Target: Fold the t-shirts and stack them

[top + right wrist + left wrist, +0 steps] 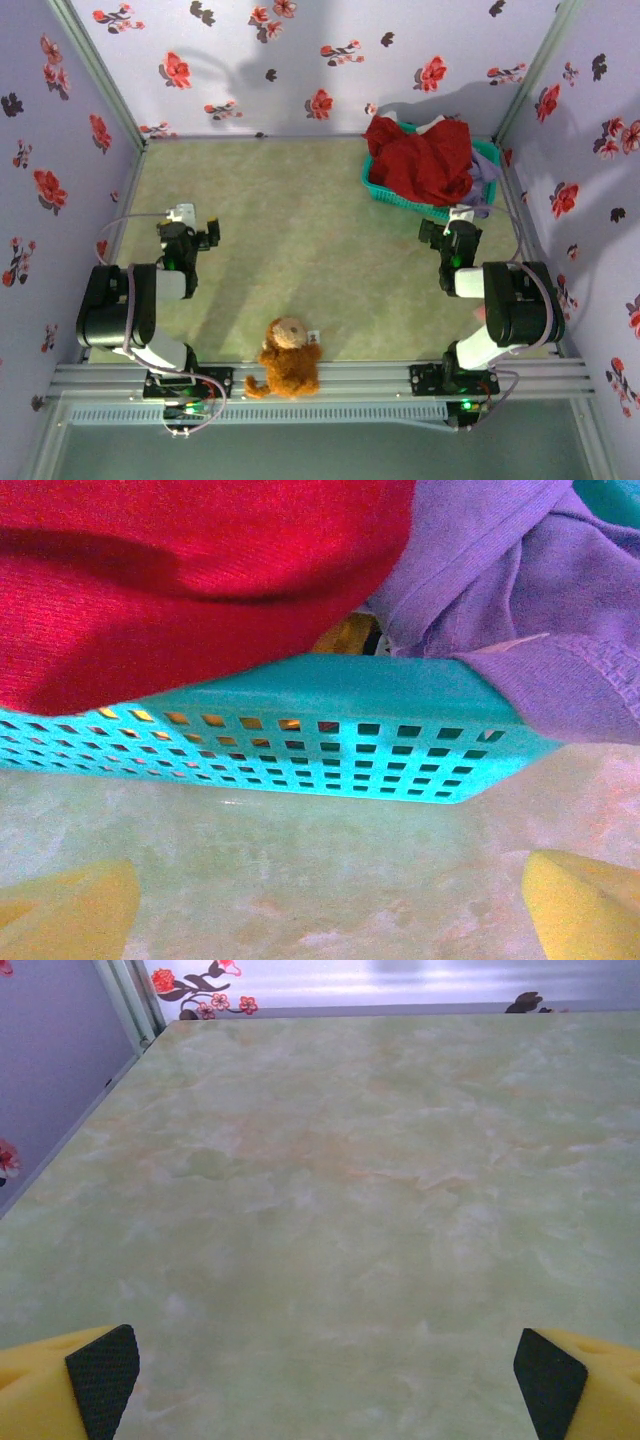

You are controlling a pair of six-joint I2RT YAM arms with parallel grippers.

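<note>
Just ahead of the right end effector (459, 214) lie t-shirts (425, 160).

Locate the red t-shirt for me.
From above, the red t-shirt sits heaped in the teal basket at the far right of the table, just beyond the right gripper, draping over the basket's near rim.

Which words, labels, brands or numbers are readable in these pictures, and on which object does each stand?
No text can be read.
White tag on the teddy toy: too small to read.
Teal basket, red shirt, lavender shirt: no print visible.
</note>
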